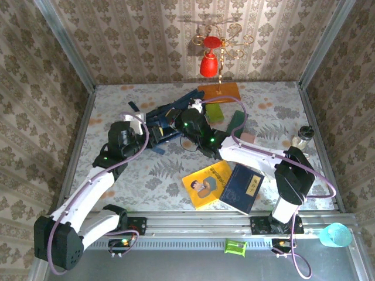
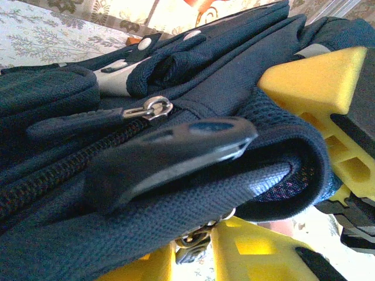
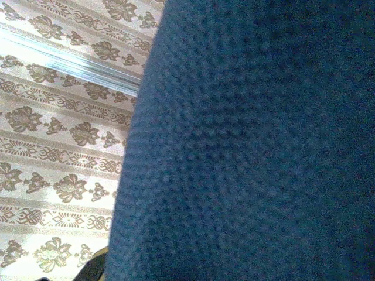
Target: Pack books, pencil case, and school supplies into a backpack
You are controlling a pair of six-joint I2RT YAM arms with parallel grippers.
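- We see one backpack [image 1: 167, 114], navy blue, crumpled just above the middle of the top view, on the pale leaf-patterned table [image 1: 275, 111].
- In the left wrist view its navy fabric [image 2: 117, 234] runs across the frame. One metal zip pull [image 2: 153, 108] lies left of centre, and we see no readable brand on the fabric.
- The left gripper [image 2: 275, 164] reaches it from the left. Its yellow fingers [image 2: 328, 82] are side by side at the edge of the backpack, with another metal zip pull between them.
- The right gripper [image 1: 183, 117] meets the backpack from the lower right. We cannot tell whether its fingers are parted or pressed together, as blurred navy cloth covers most of the right wrist view.
- We count two books at lower centre of the top view, touching. The yellow book [image 1: 205, 184] bears a cartoon figure, and the navy book [image 1: 243, 188] to its right has a pale label whose writing is too small to read.
- We count three small pieces right of the backpack: a light green piece [image 1: 214, 111], a dark green piece [image 1: 237, 122] and a pink piece [image 1: 247, 137].
- One orange slab [image 1: 220, 92] lies at the table's far edge, under a red bell [image 1: 209, 64].
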